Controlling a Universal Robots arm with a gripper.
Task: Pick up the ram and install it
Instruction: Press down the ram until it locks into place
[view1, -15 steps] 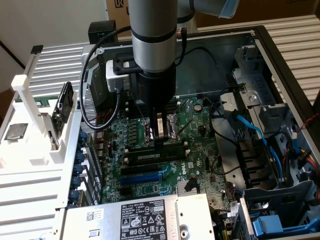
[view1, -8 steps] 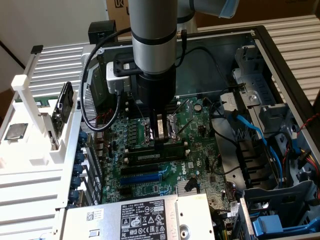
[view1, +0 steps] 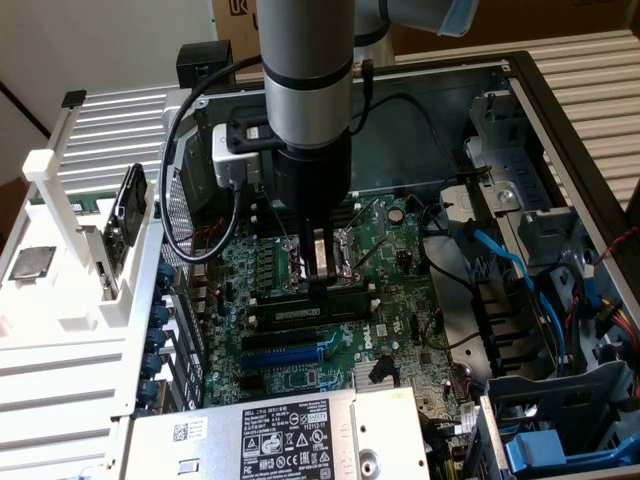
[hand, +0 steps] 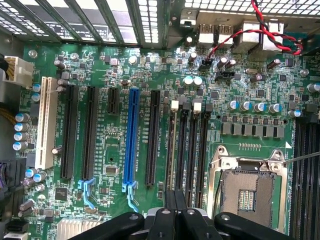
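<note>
Dark-green ram (view1: 310, 312) stick, lying lengthwise on the black memory slots.

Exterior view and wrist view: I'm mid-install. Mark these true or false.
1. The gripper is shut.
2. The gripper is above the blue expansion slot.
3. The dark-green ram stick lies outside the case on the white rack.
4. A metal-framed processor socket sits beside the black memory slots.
1. True: the gripper has its fingers together.
2. False: it is above the black memory slots. The blue expansion slot lies off to one side.
3. False: the dark-green ram stick, with its white label, is on the motherboard directly below the gripper.
4. True: the metal-framed processor socket adjoins those slots.
</note>
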